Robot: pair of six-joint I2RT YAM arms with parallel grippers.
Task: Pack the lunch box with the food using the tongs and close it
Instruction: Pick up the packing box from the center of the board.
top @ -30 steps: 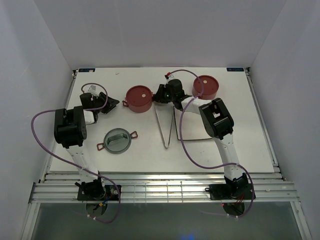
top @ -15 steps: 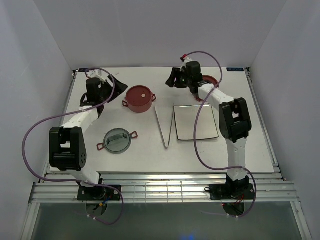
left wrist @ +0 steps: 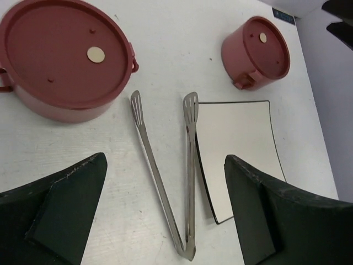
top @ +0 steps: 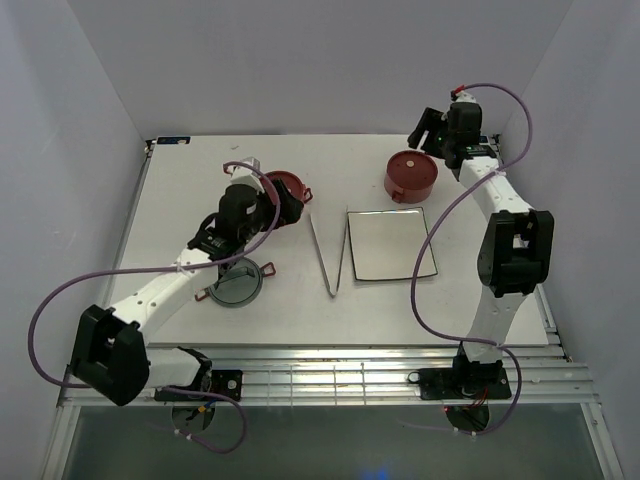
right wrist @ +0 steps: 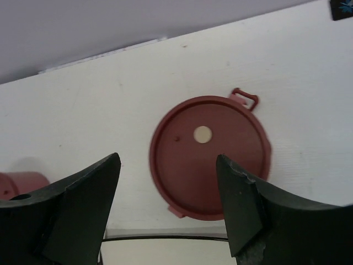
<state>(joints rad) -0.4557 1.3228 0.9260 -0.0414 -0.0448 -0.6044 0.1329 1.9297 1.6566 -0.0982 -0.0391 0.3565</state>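
Worktop (top: 450, 300) is white and carries all the things. On the left, the left arm (top: 160, 290) reaches slanting from its base toward the middle. Under its forearm lies the grey top cover (top: 235, 283) of the lunch box, flat on the worktop, with one red clasp on each side. The left gripper (top: 278, 205) hangs at the left bowl (left wrist: 60, 55) and hides a part of it in the top view. Its jaws are spread wide and nothing is between them. The wrist view looks down between the two dark fingers (left wrist: 60, 204) at the tongs and the plate. The left bowl is dusty red and closed by a flat dark-red lid with a pale round spot in the centre. Just to the right of it lie the tongs (top: 323, 255), flat on the worktop, untouched. Their two thin arms are joined at the near end and open as a narrow V toward the far side. The right arm of the tongs runs just beside the left edge of the white square plate (top: 390, 245); I cannot tell if they touch. Behind the plate stands the right bowl (top: 410, 175), also closed by a red lid with a pale spot. The right gripper (top: 425, 135) is at the far right, beyond this bowl. Its jaws are spread too and pinch nothing; its wrist view shows the lid between the fingers.
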